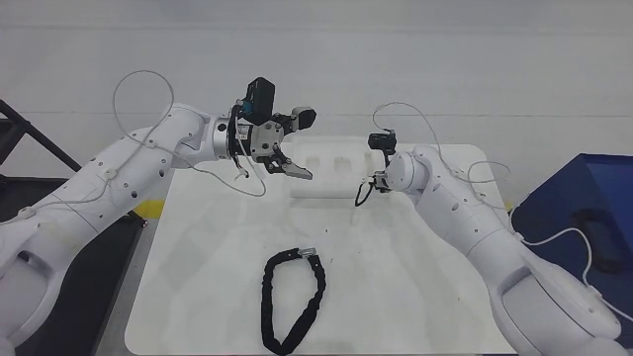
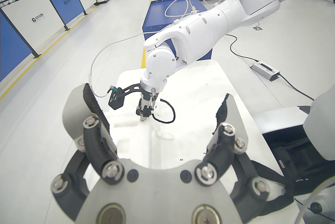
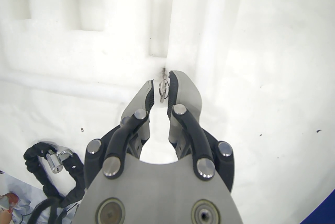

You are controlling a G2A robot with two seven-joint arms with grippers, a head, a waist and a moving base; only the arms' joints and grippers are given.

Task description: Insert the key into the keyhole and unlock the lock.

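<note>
The right pincer [image 3: 161,78] stood narrowly parted around the key [image 3: 162,91], lodged in the foam block [image 3: 52,57]; the left pincer [image 2: 157,91] hung spread wide. Small, stiff, light and likely slippery, the key wanted pinching flat across its head.

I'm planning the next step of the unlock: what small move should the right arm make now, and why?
Probably close the right pincer on the key: its pads straddle the key at the foam block's edge, with a slight gap showing beside one pad. The padlock lies apart on the table, so gripping comes first.
</note>
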